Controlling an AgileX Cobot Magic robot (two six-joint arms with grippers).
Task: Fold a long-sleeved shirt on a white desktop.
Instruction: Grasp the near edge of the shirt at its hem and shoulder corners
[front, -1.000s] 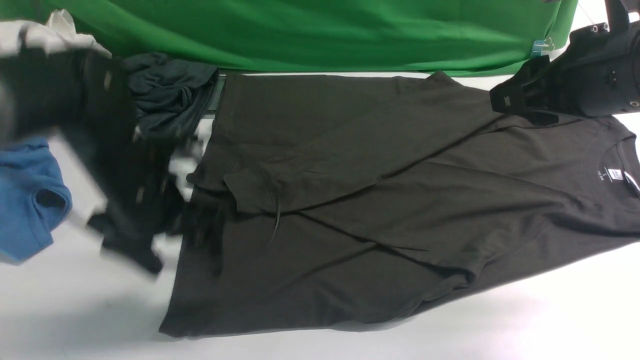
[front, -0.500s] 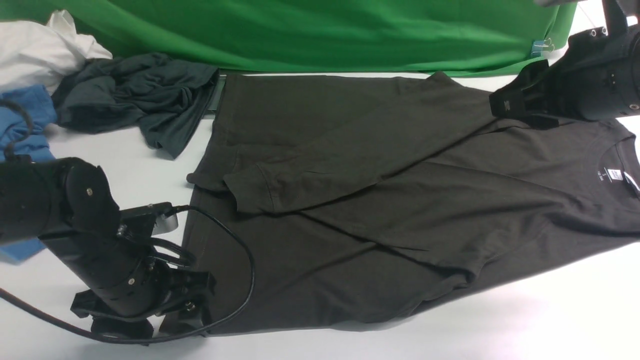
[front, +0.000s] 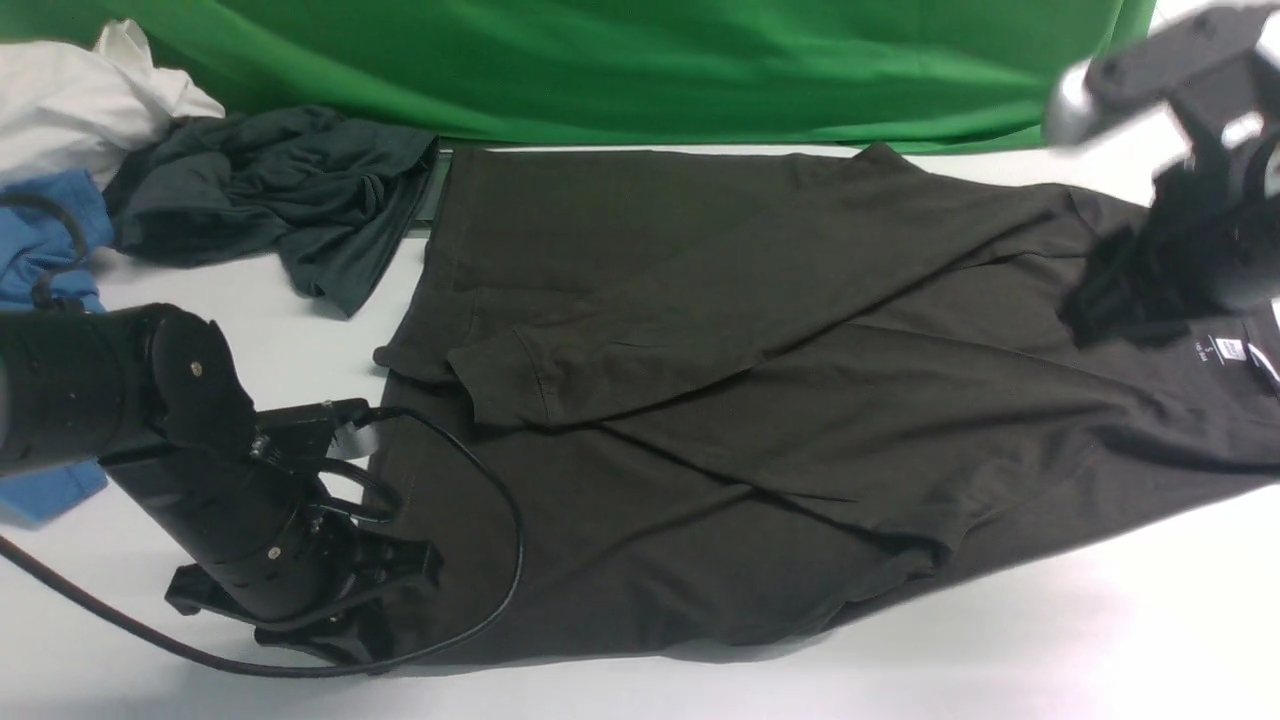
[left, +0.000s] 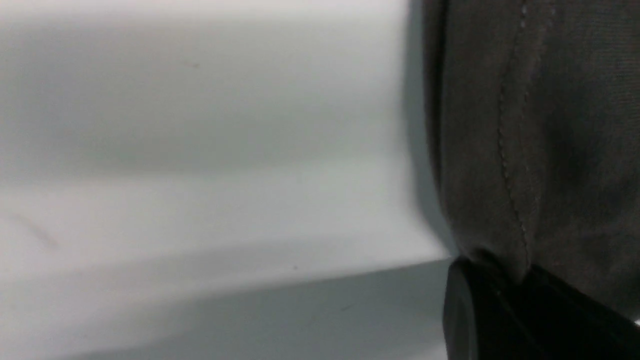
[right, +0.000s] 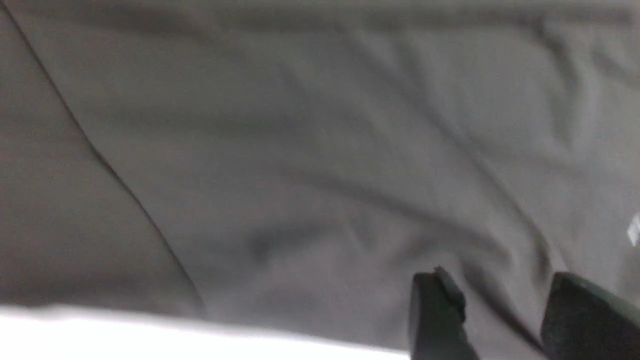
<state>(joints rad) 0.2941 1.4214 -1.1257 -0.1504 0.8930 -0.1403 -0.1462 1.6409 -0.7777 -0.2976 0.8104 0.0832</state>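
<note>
The long-sleeved shirt (front: 760, 400) lies spread across the white desktop (front: 1050, 650), neck to the right with its white label (front: 1225, 350) showing and one sleeve folded across the body. My left gripper (front: 375, 625) sits at the near left hem corner. In the left wrist view it (left: 520, 280) is shut on the stitched hem (left: 515, 150). My right gripper (front: 1110, 310), blurred, hangs well above the shirt just left of the collar. The right wrist view shows it (right: 500, 292) open, with its fingers (right: 435, 305) apart above wrinkled fabric (right: 310, 150).
At the back left lie a dark grey-green garment (front: 290, 195), a blue garment (front: 45, 250) and a white cloth (front: 90, 90). A green backdrop (front: 640, 60) hangs behind the table. A black cable (front: 505, 560) loops from the left arm over the shirt's hem.
My left arm swung down to the near left hem corner and its jaws shut on the hem. My right gripper dropped from the far right edge toward the collar.
</note>
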